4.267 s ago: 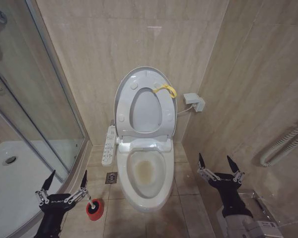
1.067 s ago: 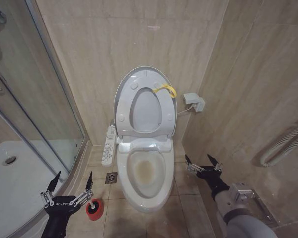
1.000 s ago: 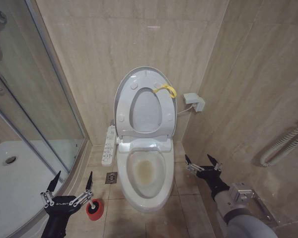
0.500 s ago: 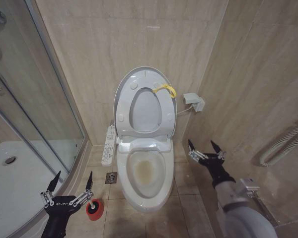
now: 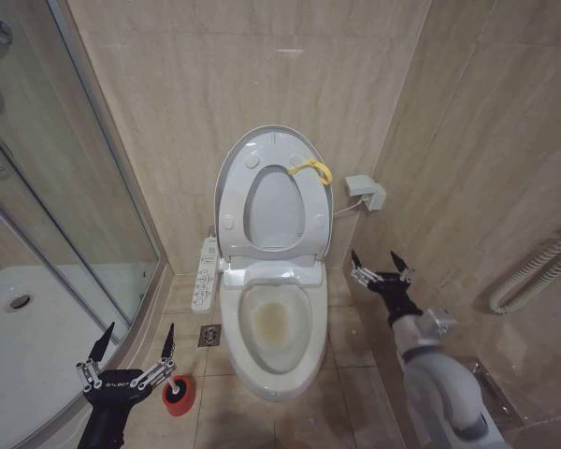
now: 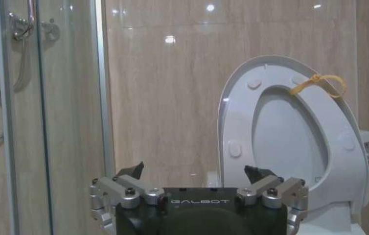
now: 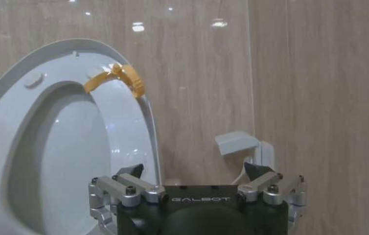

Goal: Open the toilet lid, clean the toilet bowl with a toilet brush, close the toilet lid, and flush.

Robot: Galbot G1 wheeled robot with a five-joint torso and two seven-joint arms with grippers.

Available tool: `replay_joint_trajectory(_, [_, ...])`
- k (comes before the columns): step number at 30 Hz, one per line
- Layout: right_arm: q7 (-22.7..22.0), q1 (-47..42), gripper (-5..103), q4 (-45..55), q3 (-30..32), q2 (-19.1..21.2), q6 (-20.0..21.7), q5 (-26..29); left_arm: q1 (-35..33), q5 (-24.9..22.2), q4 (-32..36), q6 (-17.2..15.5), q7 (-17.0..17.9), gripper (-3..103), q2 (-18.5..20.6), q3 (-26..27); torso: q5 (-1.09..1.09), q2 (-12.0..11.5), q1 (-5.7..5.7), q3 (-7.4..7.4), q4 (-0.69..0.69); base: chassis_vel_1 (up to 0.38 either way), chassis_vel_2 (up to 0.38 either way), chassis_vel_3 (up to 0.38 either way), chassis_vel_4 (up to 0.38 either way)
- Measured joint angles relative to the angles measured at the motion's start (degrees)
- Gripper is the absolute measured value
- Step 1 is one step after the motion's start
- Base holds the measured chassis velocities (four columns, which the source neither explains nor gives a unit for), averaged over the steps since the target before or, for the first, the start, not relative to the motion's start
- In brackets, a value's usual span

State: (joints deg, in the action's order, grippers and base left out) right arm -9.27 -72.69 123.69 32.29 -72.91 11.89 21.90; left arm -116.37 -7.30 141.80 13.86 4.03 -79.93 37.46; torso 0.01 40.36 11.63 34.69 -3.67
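The toilet lid (image 5: 273,192) stands raised, so opening looks done. My right claw (image 5: 381,269) hangs spread right of the stained toilet bowl (image 5: 273,323). My left claw (image 5: 131,361) is spread, the toilet brush (image 5: 177,390) in its red holder just right of it; scrubbing, closing and flushing remain.

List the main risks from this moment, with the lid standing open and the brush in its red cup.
1. The right end effector, open, is raised near the wall box and its cable; reaching for the toilet lid could snag them.
2. The toilet lid leans upright against the wall; a bump could drop it over the toilet bowl.
3. The open left end effector hovers by the toilet brush; it might tip the cup.
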Motion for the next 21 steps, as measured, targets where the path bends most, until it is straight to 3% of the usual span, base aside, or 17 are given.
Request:
replay_joint_trajectory(7, [0.12,13.07,100,-10.04,-2.65,2.98,-0.42,1.38,0.0,0.0,0.0,0.0,0.0,100,0.0,0.0,0.0,0.0,0.0,0.0,0.02,0.0,0.0,0.0,0.0])
replay_joint_trajectory(11, [0.11,18.52,100,-15.78,-4.45,2.85,-1.31,-1.9,0.0,0.0,0.0,0.0,0.0,100,0.0,0.0,-0.01,0.0,0.0,0.0,0.02,0.0,0.0,0.0,0.0])
replay_joint_trajectory(21, [-0.69,23.78,100,-20.68,-4.41,1.69,-1.85,-4.42,0.0,0.0,0.0,0.0,0.0,100,0.0,0.0,-0.01,0.0,0.0,0.0,0.0,0.0,0.0,0.0,0.0])
